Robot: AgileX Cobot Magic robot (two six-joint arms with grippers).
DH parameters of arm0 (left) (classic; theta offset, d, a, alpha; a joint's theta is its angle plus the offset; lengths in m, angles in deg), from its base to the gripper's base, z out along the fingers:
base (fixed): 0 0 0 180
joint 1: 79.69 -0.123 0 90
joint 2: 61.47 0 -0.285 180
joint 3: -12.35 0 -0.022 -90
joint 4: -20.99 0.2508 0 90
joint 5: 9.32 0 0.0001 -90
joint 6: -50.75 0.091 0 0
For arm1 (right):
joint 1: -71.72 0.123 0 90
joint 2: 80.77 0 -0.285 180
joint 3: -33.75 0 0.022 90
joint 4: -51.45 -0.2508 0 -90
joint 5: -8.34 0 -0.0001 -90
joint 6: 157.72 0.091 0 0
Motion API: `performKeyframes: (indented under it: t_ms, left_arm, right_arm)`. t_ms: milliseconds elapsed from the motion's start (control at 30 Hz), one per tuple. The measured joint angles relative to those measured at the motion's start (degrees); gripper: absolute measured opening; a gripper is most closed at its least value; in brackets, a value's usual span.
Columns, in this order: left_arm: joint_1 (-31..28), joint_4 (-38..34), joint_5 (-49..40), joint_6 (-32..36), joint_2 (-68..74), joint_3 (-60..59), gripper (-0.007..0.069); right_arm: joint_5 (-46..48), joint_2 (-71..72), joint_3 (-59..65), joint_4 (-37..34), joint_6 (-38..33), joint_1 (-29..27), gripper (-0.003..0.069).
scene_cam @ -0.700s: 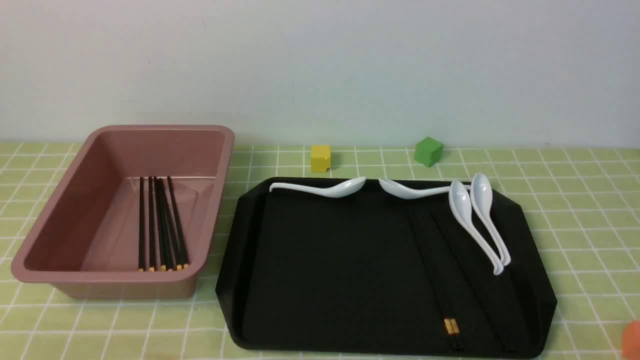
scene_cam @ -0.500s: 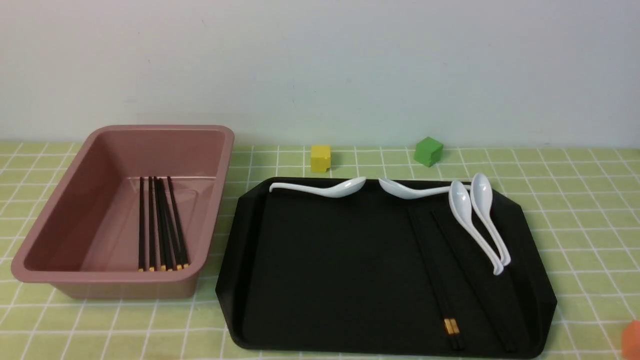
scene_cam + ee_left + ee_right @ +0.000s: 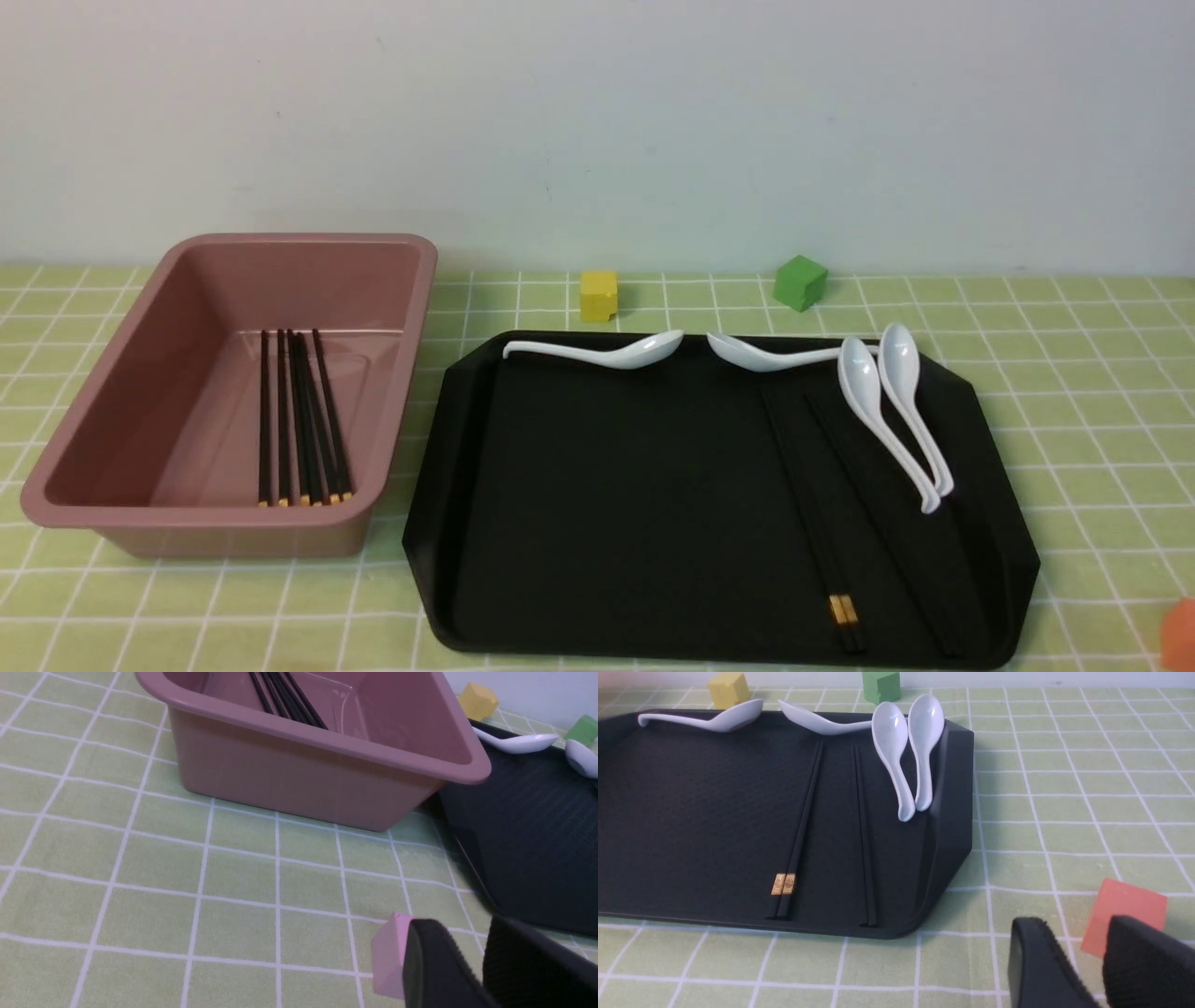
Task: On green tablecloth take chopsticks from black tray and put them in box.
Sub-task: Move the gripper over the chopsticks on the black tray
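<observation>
Chopsticks (image 3: 810,523) lie in the black tray (image 3: 635,504), one pair with gold bands, the long axis running from the far side toward me, the banded ends nearest and angled a little to the right. A second, darker pair (image 3: 882,523) slants the same way (more steeply tilted off straight, I'd say), beside the white spoons (image 3: 887,420). Over in the pink box (image 3: 229,518), on the left, more sticks (image 3: 303,420) point away from me, gold ends near. It all sits on the green tablecloth (image 3: 1102,420). The left fingers (image 3: 441,961) stand spread, with a gap between them, and the right fingers (image 3: 1045,961) are spread too, pinching nothing.
</observation>
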Motion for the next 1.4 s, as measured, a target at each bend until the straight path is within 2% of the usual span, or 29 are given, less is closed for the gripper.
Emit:
performKeyframes:
  t_ms: [1000,1133,1200,1267,1400]
  left_arm:
    - [0.0,0.0,0.0,-0.1,0.0,0.0,0.0205]
    - [0.0,0.0,0.0,-0.1,0.0,0.0,0.0205]
    - [0.0,0.0,0.0,-0.1,0.0,0.0,0.0206]
    - [0.0,0.0,0.0,-0.1,0.0,0.0,0.0206]
    - [0.0,0.0,0.0,-0.1,0.0,0.0,0.0206]
  right_arm:
    - [-0.1,0.0,0.0,0.0,0.2,0.0,0.0240]
    - [-0.8,0.0,0.1,-7.0,4.5,0.0,0.0240]
    - [-1.0,0.0,0.2,-19.6,11.1,0.0,0.0240]
    - [-0.9,0.0,0.3,-26.4,14.6,0.0,0.0240]
    - [-1.0,0.0,0.3,-33.5,16.7,0.0,0.0240]
